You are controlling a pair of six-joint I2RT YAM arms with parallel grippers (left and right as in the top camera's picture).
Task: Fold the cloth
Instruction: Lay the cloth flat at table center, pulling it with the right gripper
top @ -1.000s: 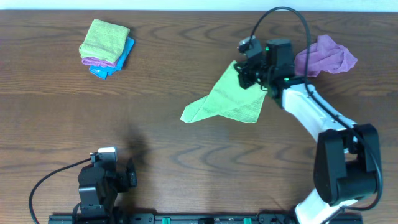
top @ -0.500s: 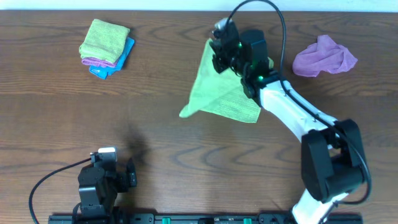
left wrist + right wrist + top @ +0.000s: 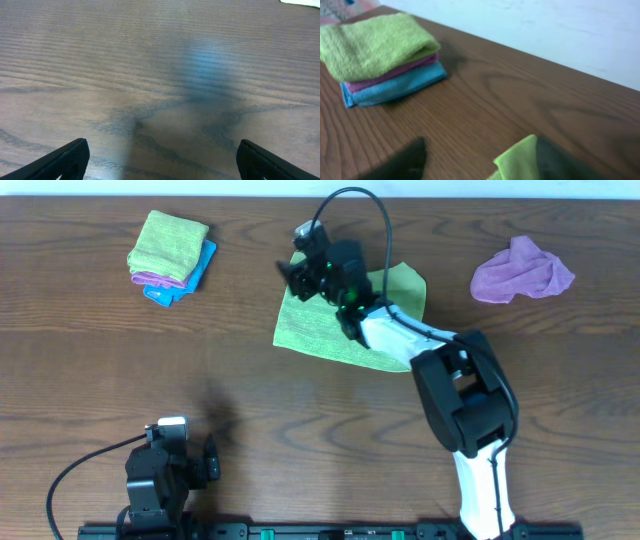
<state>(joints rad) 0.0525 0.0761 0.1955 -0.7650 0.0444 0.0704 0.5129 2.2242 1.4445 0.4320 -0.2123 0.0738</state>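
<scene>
The light green cloth (image 3: 325, 330) lies flat on the wooden table (image 3: 300, 430) at the back centre, spread open. My right gripper (image 3: 297, 272) is at its far left corner. In the right wrist view that gripper (image 3: 480, 152) stands open, and a green corner of the cloth (image 3: 517, 161) rests against the inner side of the right-hand finger (image 3: 560, 162). My left gripper (image 3: 162, 155) is open over bare wood, nothing between its fingers. The left arm (image 3: 160, 470) sits at the table's front left.
A stack of folded cloths, green on pink on blue (image 3: 170, 255), lies at the back left, also seen in the right wrist view (image 3: 380, 55). A crumpled purple cloth (image 3: 522, 270) lies at the back right. The right arm's cable (image 3: 350, 200) loops over the far edge.
My right arm swept left across the back of the table, carrying the cloth's corner over, so the cloth now lies spread out. Its jaws have parted. The left arm stayed still.
</scene>
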